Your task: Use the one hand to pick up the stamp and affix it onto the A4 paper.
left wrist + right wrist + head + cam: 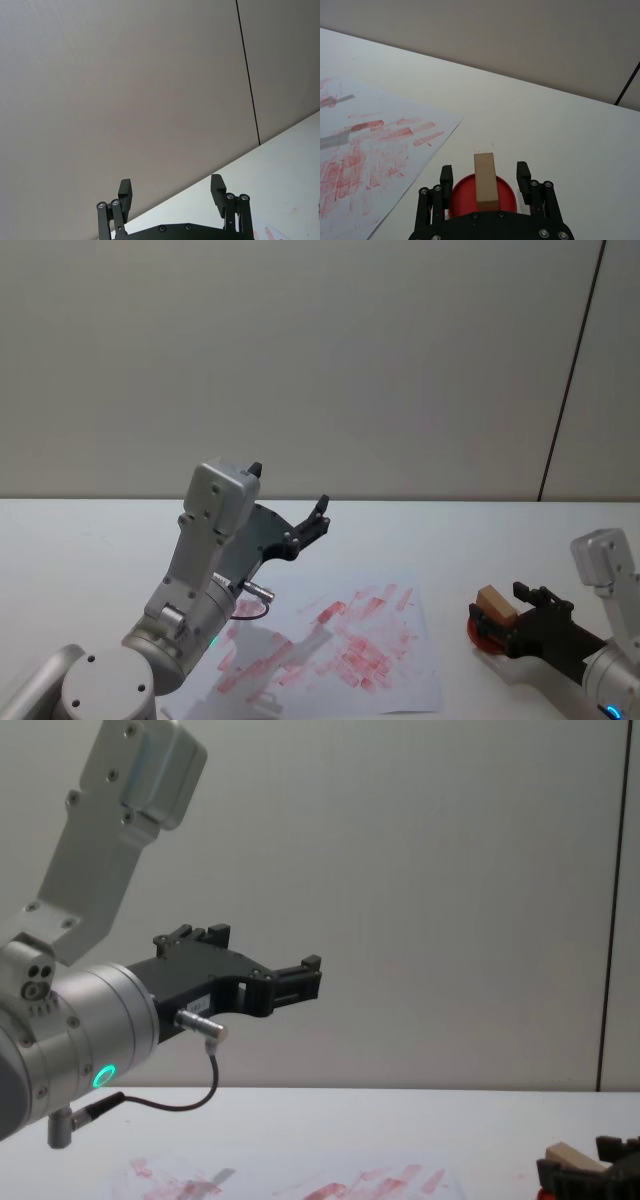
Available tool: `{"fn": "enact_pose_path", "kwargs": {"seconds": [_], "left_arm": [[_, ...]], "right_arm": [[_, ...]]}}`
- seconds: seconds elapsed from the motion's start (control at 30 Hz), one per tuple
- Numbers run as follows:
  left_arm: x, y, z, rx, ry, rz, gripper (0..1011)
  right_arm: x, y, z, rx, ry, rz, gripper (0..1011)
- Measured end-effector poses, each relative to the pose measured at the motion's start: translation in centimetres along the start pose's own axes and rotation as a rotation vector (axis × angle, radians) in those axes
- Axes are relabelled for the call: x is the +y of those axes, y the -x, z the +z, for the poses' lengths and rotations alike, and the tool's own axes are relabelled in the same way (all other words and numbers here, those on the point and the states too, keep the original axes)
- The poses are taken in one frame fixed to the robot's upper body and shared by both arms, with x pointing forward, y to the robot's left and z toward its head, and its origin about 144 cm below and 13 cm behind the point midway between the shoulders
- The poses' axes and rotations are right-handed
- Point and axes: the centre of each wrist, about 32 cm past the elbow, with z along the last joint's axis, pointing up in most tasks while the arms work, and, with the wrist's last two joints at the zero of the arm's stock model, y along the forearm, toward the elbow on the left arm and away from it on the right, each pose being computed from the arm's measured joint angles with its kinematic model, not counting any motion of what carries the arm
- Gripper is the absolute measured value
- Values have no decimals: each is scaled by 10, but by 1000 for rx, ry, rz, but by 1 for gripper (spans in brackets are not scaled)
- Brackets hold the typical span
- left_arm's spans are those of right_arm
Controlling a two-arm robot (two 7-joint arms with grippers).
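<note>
The right gripper [484, 171] has its jaws open wide, one on each side of the stamp [485, 184]. The little wood block stands right between the jaws with a wide gap on both sides, so nothing holds it yet. Under the jaws, the stamp sits on a round red ink pad [462, 196]. Off to the left of the jaws, the A4 paper [385, 150] lies flat on the white surface [550, 135], near the pad and full of red marks. The step in hand looks like the pick-up. Next the jaws likely need to close on the block, lift it straight up, carry it over the paper and press down. The left gripper [171, 186] hangs high up beyond the paper, jaws open and empty.
</note>
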Motion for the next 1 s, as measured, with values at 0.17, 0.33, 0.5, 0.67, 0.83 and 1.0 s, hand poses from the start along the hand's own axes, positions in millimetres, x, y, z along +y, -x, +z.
{"fn": "enact_pose_path", "kwargs": {"seconds": [0.17, 0.33, 0.5, 0.67, 0.83, 1.0], "left_arm": [[0, 0, 0, 0, 0, 0, 1002], [0, 0, 0, 0, 0, 0, 1002], [0, 0, 0, 0, 0, 0, 1002], [0, 0, 0, 0, 0, 0, 1002], [0, 0, 0, 0, 0, 0, 1002], [0, 0, 0, 0, 0, 0, 1003]], "right_arm": [[2, -2, -1, -2, 10, 1, 650], [4, -4, -1, -3, 16, 2, 508], [4, -6, -1, -3, 18, 3, 348], [5, -7, -1, -5, 14, 6, 228], [5, -7, 0, -12, -4, 12, 217], [5, -5, 5, -24, -33, 29, 217]]}}
